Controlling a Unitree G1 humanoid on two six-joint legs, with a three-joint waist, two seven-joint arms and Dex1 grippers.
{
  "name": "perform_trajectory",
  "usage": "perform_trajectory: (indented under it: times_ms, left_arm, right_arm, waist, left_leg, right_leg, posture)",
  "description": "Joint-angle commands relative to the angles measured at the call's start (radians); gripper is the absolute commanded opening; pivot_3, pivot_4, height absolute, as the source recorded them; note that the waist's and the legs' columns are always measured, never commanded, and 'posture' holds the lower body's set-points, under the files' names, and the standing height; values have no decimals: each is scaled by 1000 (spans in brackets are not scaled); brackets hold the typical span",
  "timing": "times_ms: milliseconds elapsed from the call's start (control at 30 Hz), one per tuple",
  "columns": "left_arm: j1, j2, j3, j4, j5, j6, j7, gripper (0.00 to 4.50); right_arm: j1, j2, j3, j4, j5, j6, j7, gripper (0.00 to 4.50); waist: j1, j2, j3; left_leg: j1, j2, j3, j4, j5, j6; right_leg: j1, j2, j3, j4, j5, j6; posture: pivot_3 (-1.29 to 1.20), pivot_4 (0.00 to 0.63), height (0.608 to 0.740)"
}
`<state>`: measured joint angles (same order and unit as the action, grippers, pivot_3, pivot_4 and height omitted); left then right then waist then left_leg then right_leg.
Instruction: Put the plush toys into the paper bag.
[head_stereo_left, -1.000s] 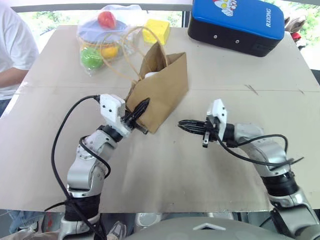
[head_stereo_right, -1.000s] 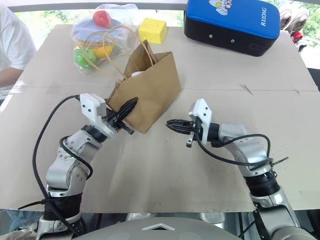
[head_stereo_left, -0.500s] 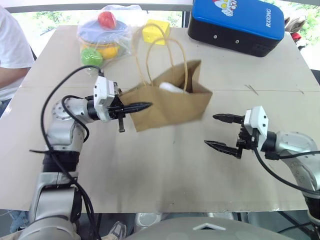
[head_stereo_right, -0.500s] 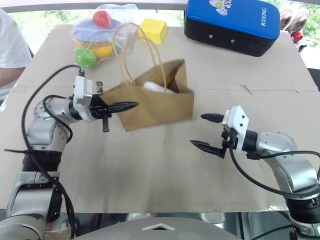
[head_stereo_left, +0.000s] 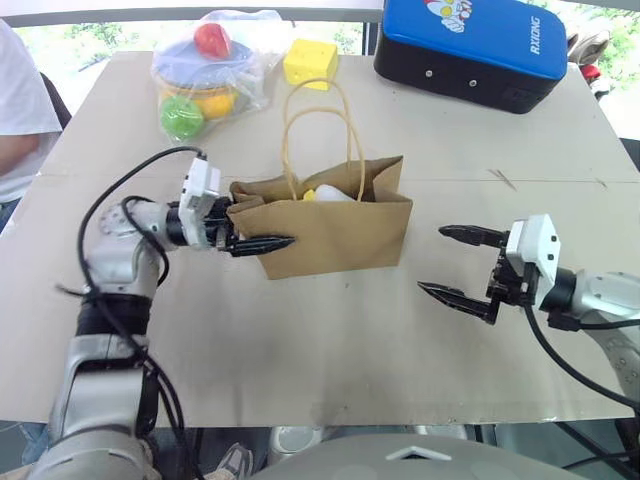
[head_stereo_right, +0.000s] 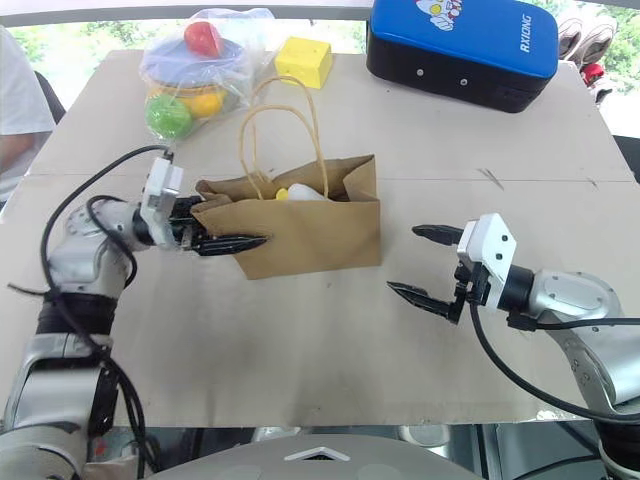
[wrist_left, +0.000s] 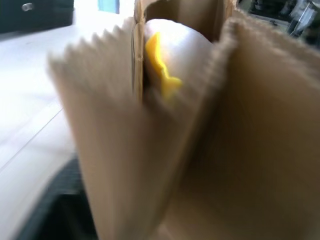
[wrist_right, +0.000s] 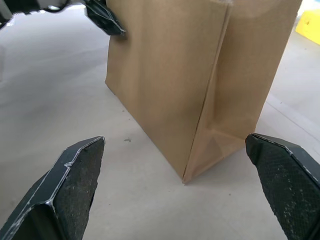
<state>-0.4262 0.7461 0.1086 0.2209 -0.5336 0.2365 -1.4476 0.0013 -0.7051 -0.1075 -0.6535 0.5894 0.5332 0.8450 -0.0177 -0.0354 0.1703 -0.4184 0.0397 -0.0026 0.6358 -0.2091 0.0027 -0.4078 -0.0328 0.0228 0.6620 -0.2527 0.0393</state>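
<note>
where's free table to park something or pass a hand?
Free: the near strip of table in front of the paper bag, between the left gripper and right gripper; also between the bag and the blue case. Crowded: far left corner, with the plastic bag and yellow block.

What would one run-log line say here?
brown paper bag: upright | white plush chicken: inside | left gripper: at bag | right gripper: open, empty

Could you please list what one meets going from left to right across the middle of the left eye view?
Left gripper → brown kraft paper bag standing upright with a white plush chicken inside → right gripper, jaws open.
</note>
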Motion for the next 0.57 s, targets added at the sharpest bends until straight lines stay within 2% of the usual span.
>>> perform_trajectory:
  times_ms: [33, 167, 333, 433, 567]
  left_arm:
    - [139, 45, 157, -221, -86, 114, 136, 4485]
    - [391, 51, 339, -432, -167, 230, 259, 4485]
    - [722, 15, 494, -585, -159, 238, 312, 4485]
    - [827, 2, 539, -587, -153, 219, 309, 4485]
    - [865, -19, 530, -576, -142, 199, 330, 4485]
  right_arm:
    - [31, -18, -87, -29, 38, -25, 10, 4500]
    - [132, -50, -203, -24, 50, -49, 51, 4500]
    - [287, -78, -341, 14, -6, -155, 124, 4500]
    - [327, -74, -367, 59, -27, -221, 167, 4500]
    - [335, -79, -360, 125, -54, -273, 200, 4500]
  waist:
    - [3, 0, 0]
    - [4, 0, 0]
    - [8, 0, 0]
    - [9, -1, -1]
    - [10, 0, -3]
  left_leg:
    - [0, 0, 0, 0, 0, 0]
    - [0, 2, -1, 0, 0, 0]
    - [3, 2, 0, -1, 0, 0]
    - [4, 2, 2, 0, 0, 0]
    - [5, 2, 1, 1, 0, 0]
  right_leg:
    - [0, 0, 0, 0, 0, 0]
    - [0, -2, 1, -1, 0, 0]
    - [2, -4, 2, -1, 0, 0]
    - [3, -4, 0, -1, -5, -1]
    - [4, -4, 0, -1, -5, 0]
  posture:
    - [0, 150, 740]
    - [0, 150, 740]
    - [0, 150, 740]
    - [0, 150, 740]
    - [0, 150, 740]
